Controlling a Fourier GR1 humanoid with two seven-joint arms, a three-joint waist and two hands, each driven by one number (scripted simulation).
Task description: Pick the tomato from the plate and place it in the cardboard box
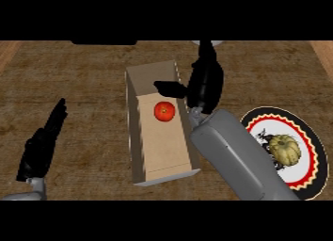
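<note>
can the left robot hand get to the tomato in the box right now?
Probably yes: the left robot hand rests open left of the cardboard box, whose top is open. The tomato lies uncovered; right robot hand hovers close by.

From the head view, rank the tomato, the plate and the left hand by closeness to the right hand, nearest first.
1. Tomato, inside the cardboard box, just left of the right hand.
2. Plate, lower right, beyond the forearm.
3. Left hand, far left, resting open.

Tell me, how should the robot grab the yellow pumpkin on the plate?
Probably from straight above, fingers and thumb closing on opposite sides of the pumpkin. It is round and ribbed, sits low on the plate, and nothing covers its top. The right hand, over the cardboard box, is on that side.
</note>
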